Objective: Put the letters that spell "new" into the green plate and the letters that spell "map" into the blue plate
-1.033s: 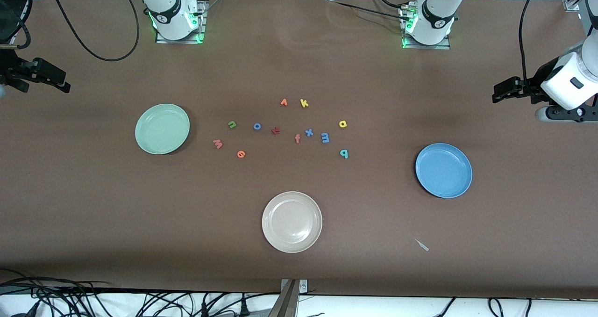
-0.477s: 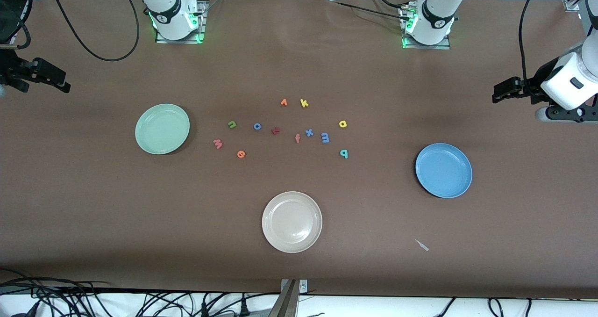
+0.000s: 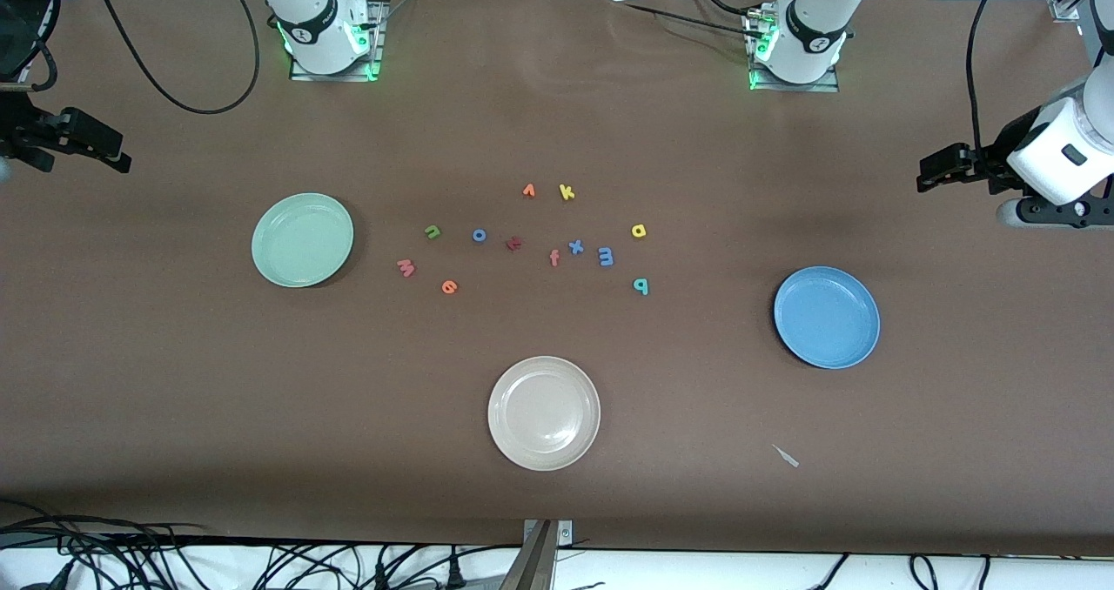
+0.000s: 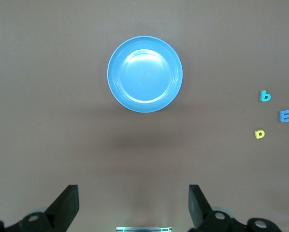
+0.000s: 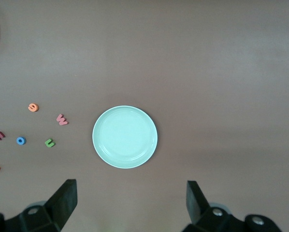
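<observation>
The green n [image 3: 432, 231], salmon w [image 3: 406, 267] and orange e [image 3: 449, 287] lie on the table beside the green plate [image 3: 302, 240], which holds nothing. The blue m [image 3: 606, 257], yellow a [image 3: 639, 231] and teal p [image 3: 640, 286] lie toward the blue plate [image 3: 827, 317], also bare. My left gripper [image 3: 936, 172] hangs open high over the left arm's end of the table. My right gripper [image 3: 109, 150] hangs open over the right arm's end. Each wrist view looks down between wide-apart fingers on its plate: the blue plate [image 4: 144, 74] and the green plate [image 5: 124, 137].
Other letters lie among them: blue o [image 3: 479, 235], dark red letter [image 3: 513, 243], salmon f [image 3: 554, 258], blue x [image 3: 575, 246], orange letter [image 3: 528, 191], yellow k [image 3: 567, 192]. A beige plate [image 3: 544, 412] sits nearer the front camera. A small white scrap [image 3: 786, 456] lies near it.
</observation>
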Robot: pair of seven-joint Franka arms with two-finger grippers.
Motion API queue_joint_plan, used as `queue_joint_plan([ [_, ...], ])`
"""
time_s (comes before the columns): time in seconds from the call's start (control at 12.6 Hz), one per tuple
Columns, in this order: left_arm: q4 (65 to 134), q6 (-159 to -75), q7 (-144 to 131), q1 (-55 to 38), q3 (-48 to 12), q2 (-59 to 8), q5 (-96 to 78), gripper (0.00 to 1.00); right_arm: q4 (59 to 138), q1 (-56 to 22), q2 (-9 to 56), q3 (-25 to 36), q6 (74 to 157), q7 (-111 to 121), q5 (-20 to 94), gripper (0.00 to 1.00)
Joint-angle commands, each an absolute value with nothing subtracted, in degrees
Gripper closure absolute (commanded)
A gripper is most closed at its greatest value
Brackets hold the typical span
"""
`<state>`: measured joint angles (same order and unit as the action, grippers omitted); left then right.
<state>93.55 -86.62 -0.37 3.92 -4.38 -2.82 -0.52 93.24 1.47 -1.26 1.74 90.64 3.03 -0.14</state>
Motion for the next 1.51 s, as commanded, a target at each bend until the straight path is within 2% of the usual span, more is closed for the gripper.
queue_joint_plan([
  [0.0,94.3,-87.4,1.0,4.1,-4.6,-2.4,0.3,0.00,92.4,1.5,-1.1,1.6,89.6,2.8,-0.6,0.00],
  [0.48,94.2,-87.4,1.0,4.0,-4.7,-2.5,0.3,0.00,92.4,1.4,-1.1,1.4,88.7,3.0,-0.5,0.00],
  [0.79,93.5,-87.4,0.3,3.6,-4.7,-3.3,0.1,0.00,92.1,-3.1,0.8,1.2,88.0,3.0,-0.3,0.00],
  [1.11,90.3,-87.4,-1.0,-0.2,-6.8,-10.6,0.3,0.00,92.5,-8.1,6.1,0.2,87.7,3.3,0.0,0.00],
  [1.19,90.3,-87.5,-1.0,-2.0,-6.9,-11.3,0.2,0.00,92.6,-10.4,9.1,0.2,87.9,3.4,-0.1,0.00],
  [1.43,91.4,-92.0,-2.2,-5.8,-7.5,-13.1,-2.2,0.00,93.9,-17.4,16.7,0.2,93.8,3.4,-0.8,0.00],
])
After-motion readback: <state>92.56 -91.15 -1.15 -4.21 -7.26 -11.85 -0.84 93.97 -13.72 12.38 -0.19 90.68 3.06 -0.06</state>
